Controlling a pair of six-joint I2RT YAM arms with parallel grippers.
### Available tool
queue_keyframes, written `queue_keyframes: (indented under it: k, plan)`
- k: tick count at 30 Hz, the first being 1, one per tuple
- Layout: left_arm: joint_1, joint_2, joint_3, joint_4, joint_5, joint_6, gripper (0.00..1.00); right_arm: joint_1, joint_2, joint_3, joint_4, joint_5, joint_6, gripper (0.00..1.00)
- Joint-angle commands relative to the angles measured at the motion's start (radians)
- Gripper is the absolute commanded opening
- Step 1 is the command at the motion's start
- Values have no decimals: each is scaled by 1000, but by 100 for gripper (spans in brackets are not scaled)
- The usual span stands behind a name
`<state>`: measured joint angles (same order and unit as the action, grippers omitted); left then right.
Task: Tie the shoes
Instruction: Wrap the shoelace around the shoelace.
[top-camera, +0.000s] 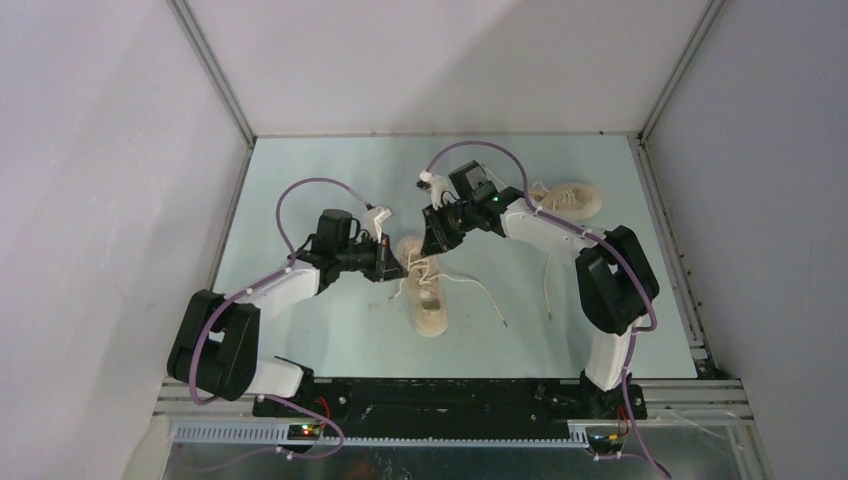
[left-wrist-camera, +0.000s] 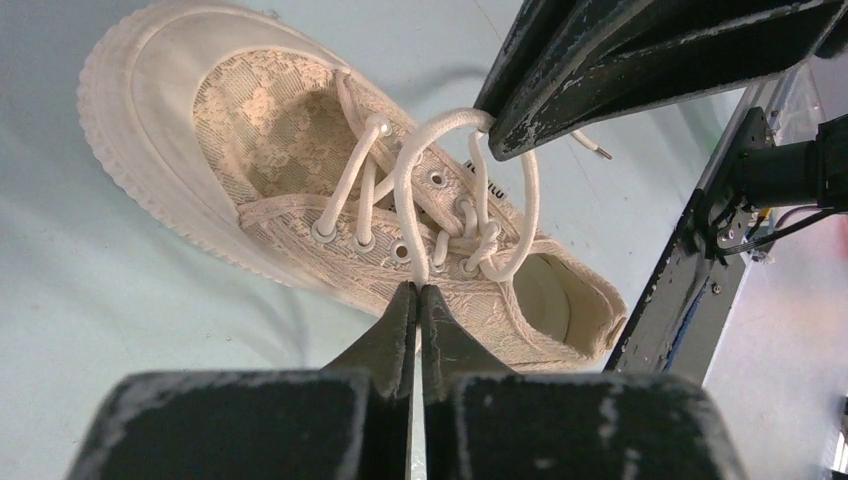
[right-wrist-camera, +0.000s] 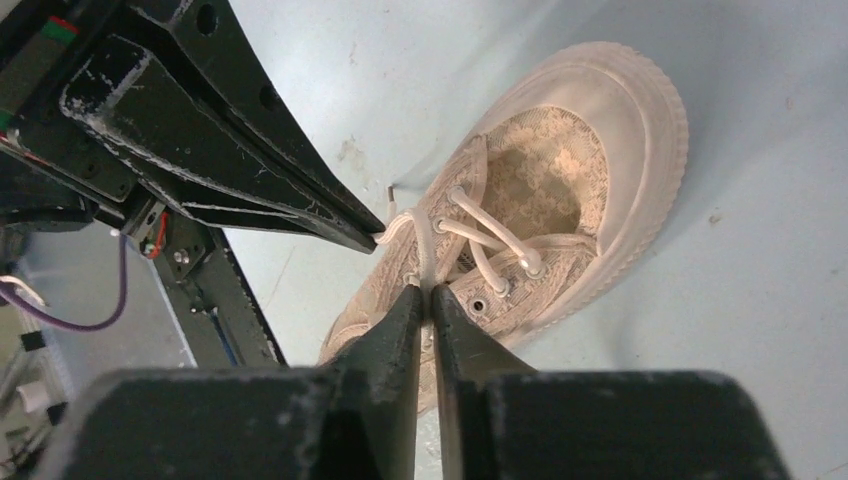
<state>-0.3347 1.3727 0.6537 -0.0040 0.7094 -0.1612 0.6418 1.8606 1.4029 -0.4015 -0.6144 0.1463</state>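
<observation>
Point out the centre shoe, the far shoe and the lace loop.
centre shoe (left-wrist-camera: 160, 90), left wrist view, on its toe cap.
far shoe (top-camera: 570, 200), top external view, on its middle.
lace loop (left-wrist-camera: 402, 185), left wrist view, on its left side.

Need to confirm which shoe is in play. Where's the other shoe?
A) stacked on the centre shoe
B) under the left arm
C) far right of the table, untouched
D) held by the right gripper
C: the second shoe lies far right, apart from both grippers; left gripper and right gripper both pinch the lace of the centre shoe.
</observation>
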Motion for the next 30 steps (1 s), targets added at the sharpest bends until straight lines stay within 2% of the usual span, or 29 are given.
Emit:
queue_keyframes:
  k: [1,3,7,10,14,18,23,30]
  plan:
    - [-16,-32,26,11,9,39,1,-15,-10,22,6,-27,0,1]
    - [-39,-34,30,-12,20,66,4,-29,-13,39,14,-32,14,0]
    - [-127,-49,65,-82,16,203,23,-52,-17,61,39,-49,58,0]
    - [-165,-44,88,-121,-68,254,36,-60,-20,63,49,-65,89,0]
    - [-187,-12,136,-151,-153,272,44,-64,-23,49,63,-75,127,0]
    - [-216,7,182,-177,-208,279,45,-64,-21,35,73,-80,143,0]
    - [-242,39,233,-237,-380,261,41,-66,-19,33,75,-82,152,0]
    - [-267,49,257,-282,-367,280,43,-76,-23,28,78,-79,158,0]
